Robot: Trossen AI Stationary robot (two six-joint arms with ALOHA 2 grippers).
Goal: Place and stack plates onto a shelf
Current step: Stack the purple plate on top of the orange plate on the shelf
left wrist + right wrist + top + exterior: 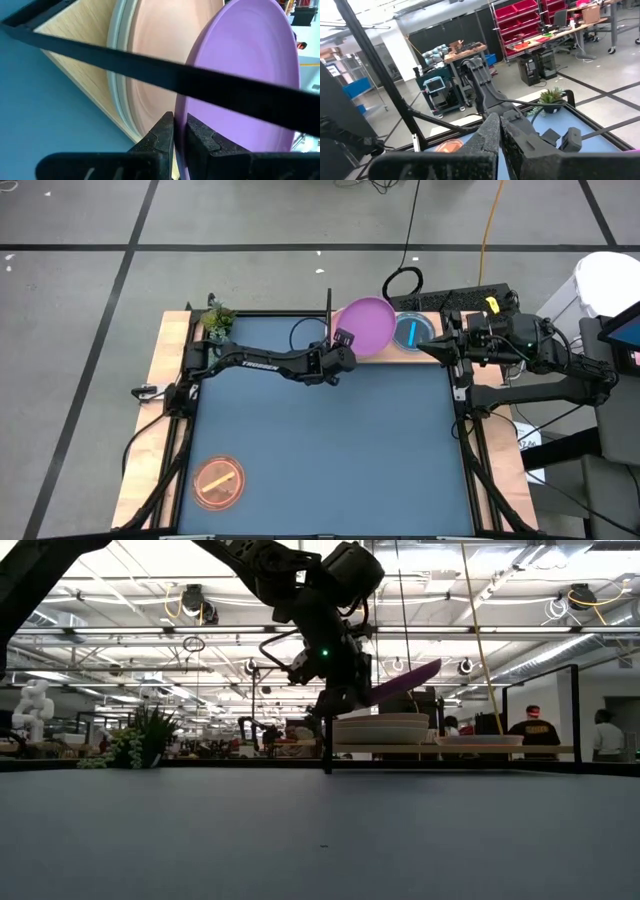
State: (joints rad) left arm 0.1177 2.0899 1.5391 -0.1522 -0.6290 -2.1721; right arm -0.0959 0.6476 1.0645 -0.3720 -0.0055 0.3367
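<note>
We find the purple plate (367, 323) at the far edge of the surface, raised and tilted above the shelf (383, 353); in the low view it slopes upward to the right, clear of the stack beneath it. The left tool (343, 342) grips this plate by its rim, and in the left wrist view the rim sits pinched between the two dark fingers (160, 134). Directly below it on the shelf we see a stack of larger plates, the pink plate (160, 50) uppermost and a paler one under it. The shelf's thin black upright panel (329, 310) stands just left of the stack. To the right on the same board lies the cyan dish (410, 331), with other dishes under it that we cannot tell apart. The right tool (432, 346) is held closed with nothing in it, well above the level of the cyan dish. The orange dish (219, 482) lies alone on the dark blue mat (320, 450) at the near left, well apart from the shelf. A small potted plant (217, 321) stands at the far left corner of the surface.
</note>
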